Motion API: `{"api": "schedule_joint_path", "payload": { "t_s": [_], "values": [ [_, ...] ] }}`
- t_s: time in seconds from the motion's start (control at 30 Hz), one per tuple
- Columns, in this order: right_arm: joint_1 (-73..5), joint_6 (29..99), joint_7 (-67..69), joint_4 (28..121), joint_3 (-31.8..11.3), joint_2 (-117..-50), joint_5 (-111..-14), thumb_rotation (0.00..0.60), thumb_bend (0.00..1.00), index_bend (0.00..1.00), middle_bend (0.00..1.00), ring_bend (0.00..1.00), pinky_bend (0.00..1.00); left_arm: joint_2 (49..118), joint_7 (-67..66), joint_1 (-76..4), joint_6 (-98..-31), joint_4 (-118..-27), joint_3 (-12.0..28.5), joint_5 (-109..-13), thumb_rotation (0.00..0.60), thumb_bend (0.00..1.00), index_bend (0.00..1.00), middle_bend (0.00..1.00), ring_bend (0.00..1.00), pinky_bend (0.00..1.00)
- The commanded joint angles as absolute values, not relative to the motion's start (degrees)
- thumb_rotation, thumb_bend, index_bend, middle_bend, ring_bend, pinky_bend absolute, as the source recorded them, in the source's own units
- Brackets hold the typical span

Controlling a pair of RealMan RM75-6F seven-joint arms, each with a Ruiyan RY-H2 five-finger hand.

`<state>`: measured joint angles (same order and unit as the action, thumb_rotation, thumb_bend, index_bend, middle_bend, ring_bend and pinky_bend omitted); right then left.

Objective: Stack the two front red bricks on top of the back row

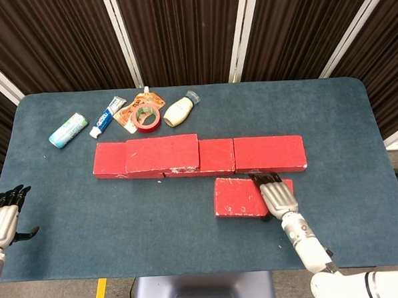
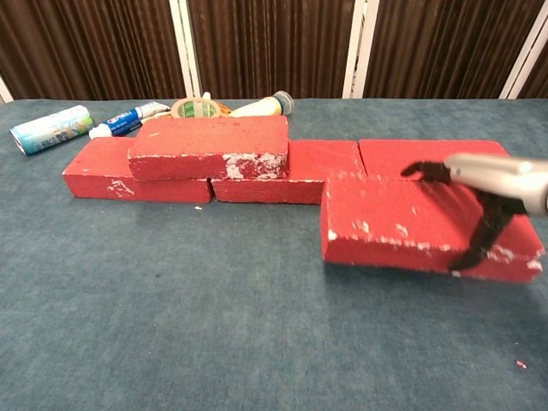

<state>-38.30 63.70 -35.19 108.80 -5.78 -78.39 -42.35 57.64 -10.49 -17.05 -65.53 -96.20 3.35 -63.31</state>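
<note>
My right hand (image 1: 276,195) grips the front red brick (image 1: 238,197) at its right end, fingers over the top and thumb on the near face. In the chest view this brick (image 2: 402,227) hangs a little above the cloth under that hand (image 2: 479,184), and hides the lower front of the back row. The back row (image 1: 269,153) lies across the table's middle. Another red brick (image 1: 161,154) lies stacked on the row's left part (image 2: 210,145). My left hand (image 1: 2,219) hovers with fingers spread and nothing in it, off the table's left front edge.
Behind the row lie a toothpaste tube (image 1: 107,116), a pale green tube (image 1: 68,130), a red tape roll (image 1: 145,118), an orange pouch (image 1: 131,111) and a cream bottle (image 1: 178,111). The blue table cloth (image 1: 156,218) spreads in front of the bricks.
</note>
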Motion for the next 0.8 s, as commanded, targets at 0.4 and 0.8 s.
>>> {"api": "schedule_joint_path", "payload": {
  "t_s": [0.4, 0.8],
  "values": [
    [-51.40, 59.29, -42.98, 104.38, -15.98, -72.70, -25.70, 0.600, 0.06, 0.13, 0.34, 0.31, 0.00, 56.59, -11.97, -18.05, -64.34, -98.78, 4.56, -60.76, 0.600, 0.23, 0.00, 0.00, 0.00, 0.00],
    [-56.83, 49.41, -41.64, 92.79, -14.71, -73.17, -18.07, 0.600, 0.06, 0.13, 0.34, 0.30, 0.00, 57.66, -13.83, -19.34, -63.34, -98.91, 4.98, -59.02, 0.600, 0.23, 0.00, 0.00, 0.00, 0.00]
  ]
}}
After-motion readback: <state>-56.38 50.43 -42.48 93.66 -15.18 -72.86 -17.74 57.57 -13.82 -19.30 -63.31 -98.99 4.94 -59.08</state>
